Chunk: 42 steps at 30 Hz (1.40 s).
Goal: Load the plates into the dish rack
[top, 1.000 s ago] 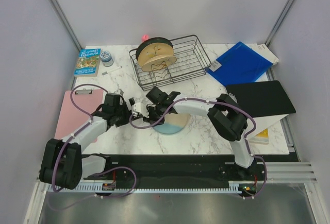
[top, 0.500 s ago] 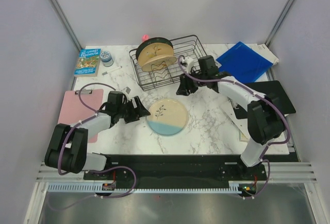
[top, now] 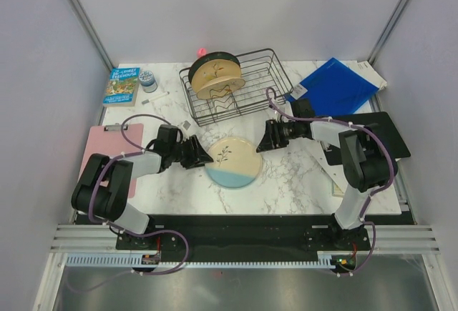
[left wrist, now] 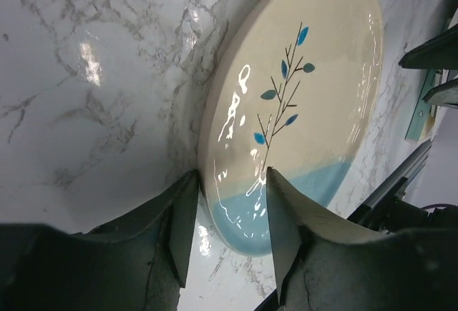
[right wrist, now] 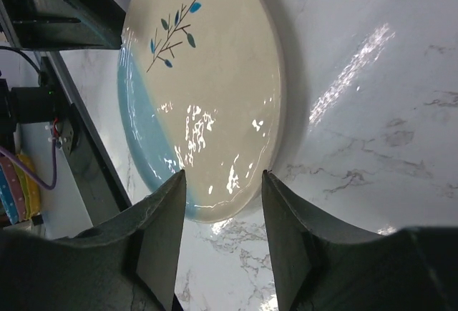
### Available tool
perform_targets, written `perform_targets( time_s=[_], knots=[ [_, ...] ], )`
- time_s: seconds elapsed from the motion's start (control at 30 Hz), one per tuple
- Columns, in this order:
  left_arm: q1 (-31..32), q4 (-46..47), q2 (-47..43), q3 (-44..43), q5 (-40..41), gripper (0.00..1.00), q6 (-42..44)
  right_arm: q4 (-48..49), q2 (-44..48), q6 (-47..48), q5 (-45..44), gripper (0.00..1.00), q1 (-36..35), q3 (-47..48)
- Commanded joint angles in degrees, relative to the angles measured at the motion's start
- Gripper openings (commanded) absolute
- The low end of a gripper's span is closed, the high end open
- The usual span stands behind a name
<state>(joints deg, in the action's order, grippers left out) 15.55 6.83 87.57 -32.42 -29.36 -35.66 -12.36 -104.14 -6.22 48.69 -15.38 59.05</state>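
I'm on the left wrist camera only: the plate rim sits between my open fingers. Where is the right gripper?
Observer: The right gripper is open at the opposite edge of the plate, its fingers straddling the rim.
Operator: Any room in the rack?
Observer: The dish rack has plates standing at its left end; the slots to their right look free.
Operator: Anything beside my arm?
Observer: A pink clipboard lies to its left, partly under it.

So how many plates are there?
3 for sure: a cream-and-blue plate flat on the table, a tan plate standing in the dish rack, a dark plate behind it. More may hide there.
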Motion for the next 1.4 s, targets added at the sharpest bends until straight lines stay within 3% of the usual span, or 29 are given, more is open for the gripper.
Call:
perform_targets(
  time_s=[0.0,0.03,0.17,0.23,0.47,0.67,0.9,1.1,1.37],
  knots=[
    [0.53,-0.07,0.85,3.5,1.06,0.48,-0.47,3.66,-0.54,0.5,5.63,0.54,0.0,-1.83],
    [0.53,0.29,0.41,3.94,1.33,0.4,0.06,3.66,-1.32,0.77,5.8,0.54,-0.09,-2.0],
    [0.53,3.62,-1.0,7.28,2.21,0.25,2.52,3.66,-3.52,2.26,9.14,0.54,-0.01,-1.75],
    [0.53,3.98,-1.44,7.55,2.29,0.02,4.98,3.14,-5.54,3.31,11.16,0.55,-0.09,-1.13],
    [0.44,6.0,-4.42,6.94,0.01,0.02,10.33,-9.49,-13.63,13.31,16.61,0.57,-0.09,6.34],
    [0.36,4.16,-6.45,6.67,-0.17,0.02,15.0,-16.46,-14.08,19.66,13.55,0.59,1.22,8.1],
    [0.36,4.16,-6.36,6.67,-0.52,0.02,14.74,-15.5,-5.91,21.07,6.34,0.59,4.3,7.49],
    [0.36,4.24,-6.27,6.67,-0.69,0.02,14.74,-13.92,-9.67,19.31,7.46,0.59,3.6,7.66],
    [0.36,6.88,-5.4,6.41,-0.16,0.02,12.9,-33.59,-19.78,36.25,14.59,0.59,-3.69,12.23]
  ],
)
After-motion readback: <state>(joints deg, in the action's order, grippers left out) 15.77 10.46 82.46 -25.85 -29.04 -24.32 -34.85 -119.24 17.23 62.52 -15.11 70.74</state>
